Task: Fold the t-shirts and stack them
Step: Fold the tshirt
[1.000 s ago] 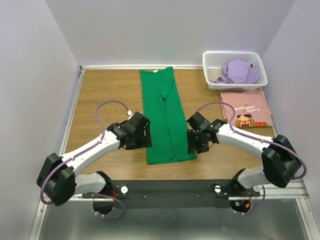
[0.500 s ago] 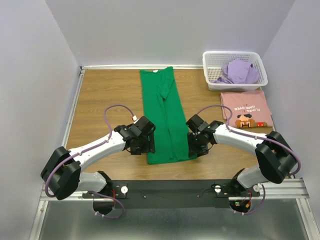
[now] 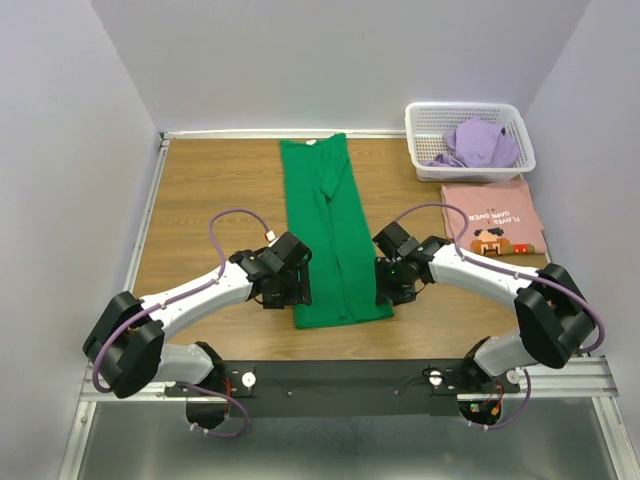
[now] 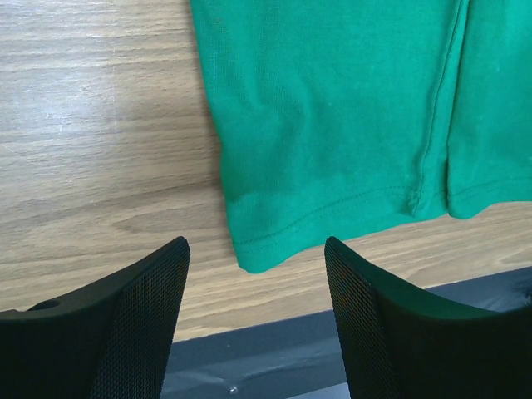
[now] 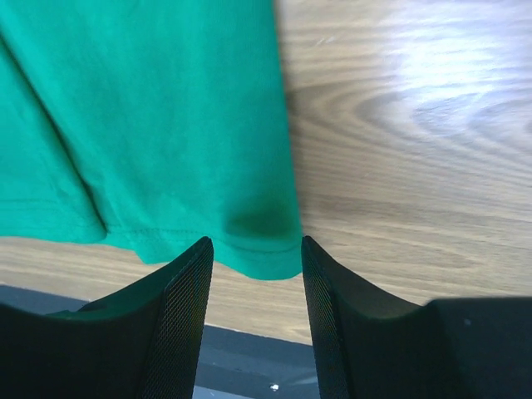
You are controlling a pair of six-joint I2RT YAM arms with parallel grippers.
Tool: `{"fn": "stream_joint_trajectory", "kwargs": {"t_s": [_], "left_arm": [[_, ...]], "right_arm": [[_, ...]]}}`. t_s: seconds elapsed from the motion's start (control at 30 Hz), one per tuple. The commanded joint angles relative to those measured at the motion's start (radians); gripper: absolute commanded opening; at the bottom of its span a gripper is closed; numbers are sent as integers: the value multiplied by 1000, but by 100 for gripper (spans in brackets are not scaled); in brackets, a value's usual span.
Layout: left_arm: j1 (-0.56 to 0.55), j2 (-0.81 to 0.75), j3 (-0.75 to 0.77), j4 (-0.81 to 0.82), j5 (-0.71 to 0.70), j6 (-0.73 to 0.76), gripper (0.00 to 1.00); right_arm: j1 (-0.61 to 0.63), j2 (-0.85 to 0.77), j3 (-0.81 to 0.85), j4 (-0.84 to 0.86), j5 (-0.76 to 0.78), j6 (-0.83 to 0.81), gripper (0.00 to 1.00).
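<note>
The green t-shirt point(image 3: 330, 230) lies as a long narrow strip down the middle of the table. My left gripper point(image 3: 293, 285) is open just off its near left corner. In the left wrist view that hem corner point(image 4: 249, 253) sits flat on the wood between the fingers of the left gripper point(image 4: 256, 249). My right gripper point(image 3: 386, 286) is open at the near right corner. The right wrist view shows that hem corner point(image 5: 274, 264) between the tips of the right gripper point(image 5: 255, 243), not pinched. A folded pink t-shirt point(image 3: 490, 218) lies at the right. The purple t-shirt point(image 3: 475, 143) is bunched in the basket.
A white lattice basket point(image 3: 420, 118) stands at the back right corner. The black base rail point(image 3: 340, 380) runs along the table's near edge, just below both grippers. Grey walls close in the left, back and right sides.
The left gripper has slid nearer and rightward to the green shirt's near left corner. The right gripper has shifted only slightly at the near right corner. Both pairs of jaws narrowed a little.
</note>
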Motion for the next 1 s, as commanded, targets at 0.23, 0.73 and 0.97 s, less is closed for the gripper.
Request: {"fn": "stream_joint_trajectory", "kwargs": {"t_s": [0.23,0.73,0.97], "left_arm": [[-5,16,-20,20,42,7,73],[-6,41,-22,14,52,23,72],[-14,68,-20,-4,56,23,61]], "right_arm": [[-36,15,-14,-15,42,-10,50],[-36,92,-86,44,-34,-33,33],[-36,89,-88,42,-42,-34,12]]}}
